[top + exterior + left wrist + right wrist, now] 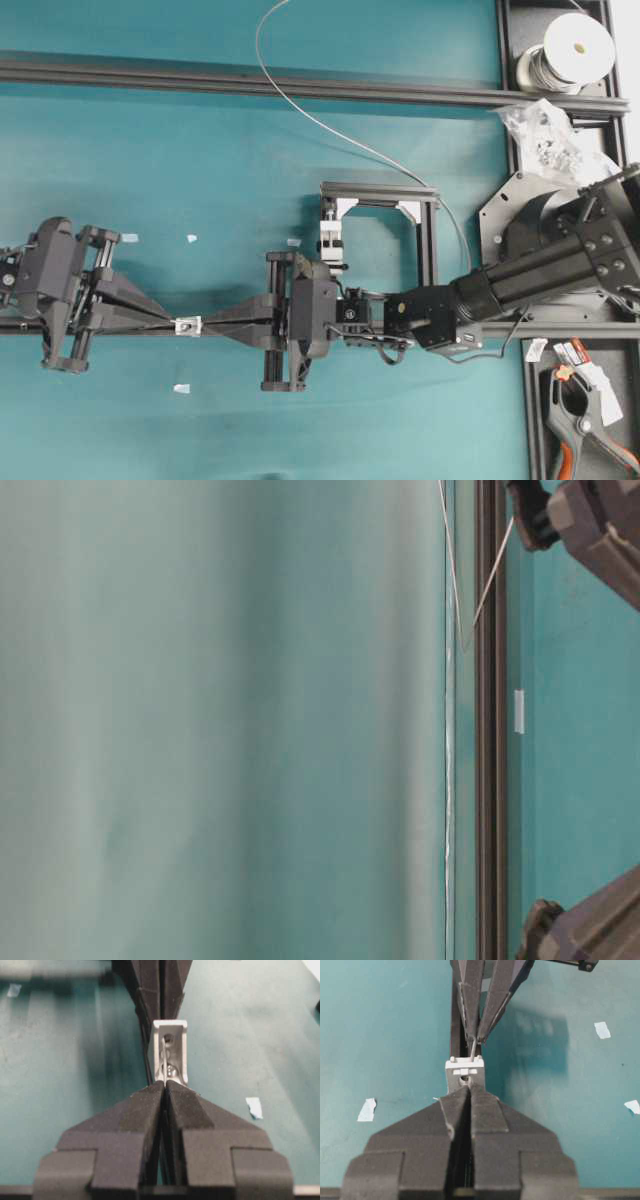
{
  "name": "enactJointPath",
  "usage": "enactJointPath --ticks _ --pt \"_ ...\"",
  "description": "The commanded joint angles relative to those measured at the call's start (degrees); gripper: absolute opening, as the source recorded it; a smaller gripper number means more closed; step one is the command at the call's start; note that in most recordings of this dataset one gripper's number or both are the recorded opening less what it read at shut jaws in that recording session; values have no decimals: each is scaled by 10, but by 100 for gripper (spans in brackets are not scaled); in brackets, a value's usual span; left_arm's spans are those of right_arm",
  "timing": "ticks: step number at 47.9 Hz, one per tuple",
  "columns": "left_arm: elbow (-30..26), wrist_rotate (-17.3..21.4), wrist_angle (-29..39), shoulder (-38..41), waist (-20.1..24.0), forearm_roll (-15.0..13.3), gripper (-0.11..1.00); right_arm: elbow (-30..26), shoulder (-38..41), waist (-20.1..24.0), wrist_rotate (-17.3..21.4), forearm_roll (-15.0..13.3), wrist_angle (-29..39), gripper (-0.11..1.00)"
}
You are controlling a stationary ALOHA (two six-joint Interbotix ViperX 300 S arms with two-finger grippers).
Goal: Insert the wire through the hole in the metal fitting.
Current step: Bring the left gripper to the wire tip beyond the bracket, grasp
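The small silvery metal fitting (187,325) is held above the teal mat between both grippers. In the left wrist view the wire (164,1065) comes out of the hole (168,1039) in the fitting (176,1055) and runs into my left gripper (165,1083), which is shut on it. My right gripper (469,1086) is shut with its tips against the fitting (456,1076) at the hole; past the fitting, the wire (472,1049) is pinched by the left fingers (470,1015). Seen from overhead, the left gripper (168,322) and right gripper (207,322) face each other tip to tip.
The wire spool (570,50) stands at the back right beside a plastic bag (545,135). A white-and-silver block (333,235) sits inside a black frame (430,235). A dark rail (250,82) crosses the back. Tape scraps (130,238) dot the mat; an orange clamp (580,420) lies right.
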Motion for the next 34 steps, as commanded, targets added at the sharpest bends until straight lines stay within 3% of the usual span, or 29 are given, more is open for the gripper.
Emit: enactJointPath --ticks 1,34 --pt "-6 -1 5 -12 1 -1 -10 -4 -8 -8 -1 2 -5 -1" --pt "-7 -1 7 -12 -1 -1 -10 -8 -14 -8 4 2 3 0"
